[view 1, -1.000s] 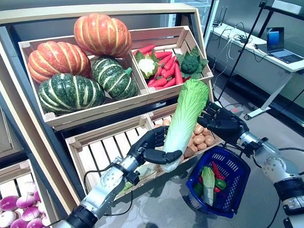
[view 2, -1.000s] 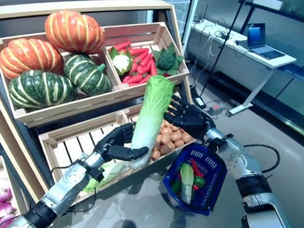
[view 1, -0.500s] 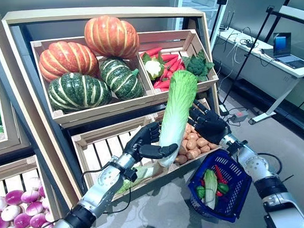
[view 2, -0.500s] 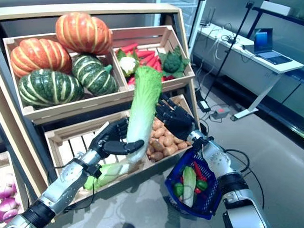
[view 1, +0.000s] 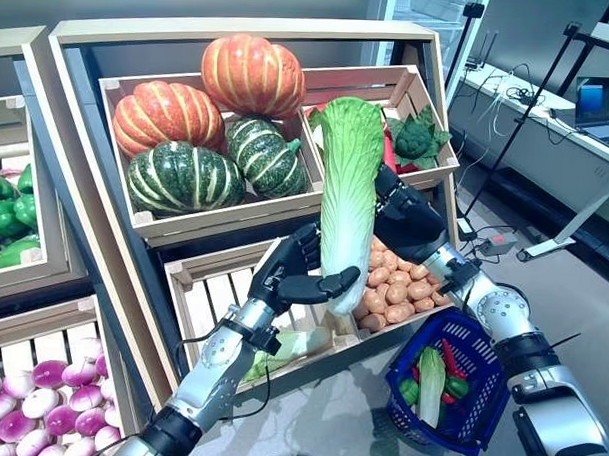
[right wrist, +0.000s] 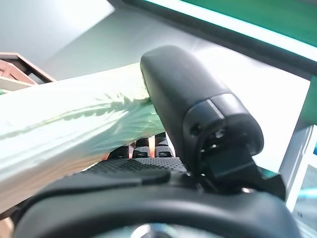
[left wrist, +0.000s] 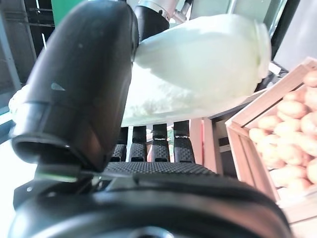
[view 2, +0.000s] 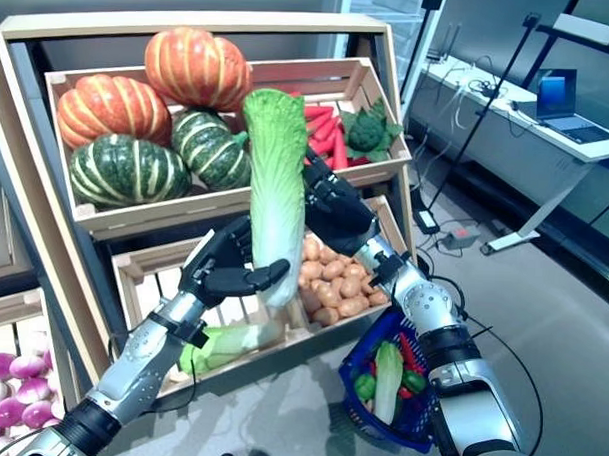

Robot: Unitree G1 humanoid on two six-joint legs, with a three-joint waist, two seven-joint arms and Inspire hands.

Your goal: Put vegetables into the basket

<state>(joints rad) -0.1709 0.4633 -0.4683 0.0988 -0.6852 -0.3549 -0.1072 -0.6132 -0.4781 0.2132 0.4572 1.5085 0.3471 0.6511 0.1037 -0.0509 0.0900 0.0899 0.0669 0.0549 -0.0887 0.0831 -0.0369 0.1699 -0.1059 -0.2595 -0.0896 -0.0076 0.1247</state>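
Standing upright, cabbage (view 1: 348, 195) clasped in left hand (view 1: 295, 276), right hand (view 1: 405, 214) open beside it.

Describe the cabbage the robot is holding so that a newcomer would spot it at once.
Start at the wooden stand. In front of its crates, a long napa cabbage stands upright between the left hand and right hand. A second cabbage lies flat in the lower crate.

The napa cabbage (view 1: 348, 200) hides most of the red peppers and the right robot hand (view 1: 410, 214)'s fingertips; green peppers (view 1: 5, 213) are cut off.
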